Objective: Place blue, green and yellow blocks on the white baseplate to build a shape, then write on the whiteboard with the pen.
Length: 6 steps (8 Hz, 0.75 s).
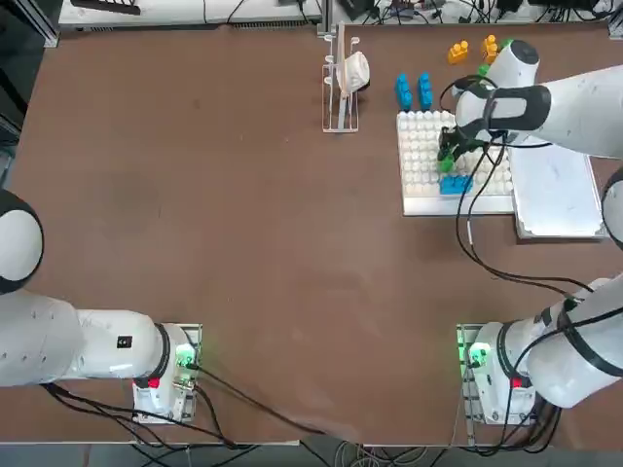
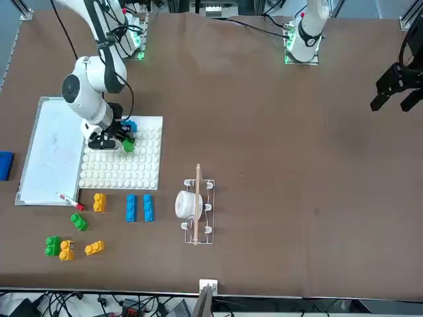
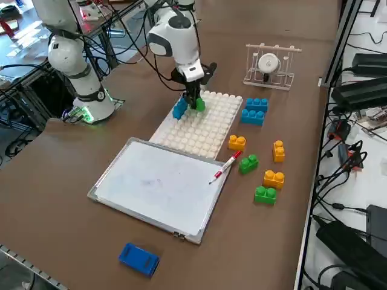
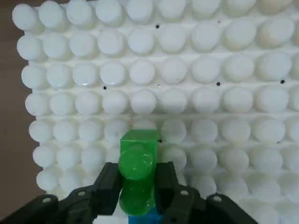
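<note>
The right claw [image 4: 138, 186] pinches a green block [image 4: 137, 172] just above the white baseplate [image 4: 224, 93].

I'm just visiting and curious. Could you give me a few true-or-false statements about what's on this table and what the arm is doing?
1. The right end effector is shut on a green block. True.
2. A blue block already sits on the white baseplate. True.
3. The pen stands upright in the rack. False: it lies across the whiteboard's edge.
4. All yellow blocks are on the baseplate. False: all three lie on the table.
</note>
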Each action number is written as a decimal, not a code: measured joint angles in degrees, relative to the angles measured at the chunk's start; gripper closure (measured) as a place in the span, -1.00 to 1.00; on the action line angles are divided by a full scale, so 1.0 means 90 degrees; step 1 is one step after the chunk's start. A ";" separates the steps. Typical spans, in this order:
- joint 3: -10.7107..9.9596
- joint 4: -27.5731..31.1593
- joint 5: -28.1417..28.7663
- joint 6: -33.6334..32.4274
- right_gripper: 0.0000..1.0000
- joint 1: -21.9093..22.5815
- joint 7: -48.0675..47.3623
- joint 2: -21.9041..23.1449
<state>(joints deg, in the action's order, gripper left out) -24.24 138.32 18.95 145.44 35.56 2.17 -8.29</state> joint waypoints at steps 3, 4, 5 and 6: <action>0.0000 0.0180 0.0000 0.0001 0.18 0.0034 0.0000 0.0094; -0.0001 0.0196 -0.0001 0.0008 0.18 0.0060 0.0000 0.0107; -0.0002 0.0214 -0.0001 0.0031 0.18 0.0063 0.0000 0.0120; -0.0002 0.0251 -0.0001 0.0086 0.18 0.0066 0.0000 0.0128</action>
<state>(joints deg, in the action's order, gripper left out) -24.26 140.58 18.94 146.22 36.16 2.17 -7.14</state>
